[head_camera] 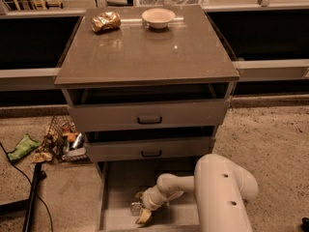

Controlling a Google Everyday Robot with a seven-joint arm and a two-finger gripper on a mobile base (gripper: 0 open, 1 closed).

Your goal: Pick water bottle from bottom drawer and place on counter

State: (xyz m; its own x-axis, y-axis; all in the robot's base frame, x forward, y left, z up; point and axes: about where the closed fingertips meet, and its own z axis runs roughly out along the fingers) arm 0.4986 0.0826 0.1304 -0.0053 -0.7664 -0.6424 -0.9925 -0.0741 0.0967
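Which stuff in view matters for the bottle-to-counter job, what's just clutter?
Job:
open grey-brown bottom drawer
gripper, low inside it
small clear crinkled plastic water bottle, beside the gripper
glossy grey-brown counter slab

Lying about:
crumpled gold foil packet and pale round bowl, at the counter's back
wire basket of litter and green scrap, on the floor to the left

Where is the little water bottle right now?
Camera view, bottom centre: the water bottle sits in the open bottom drawer, near its front, right beside the claw down in there.
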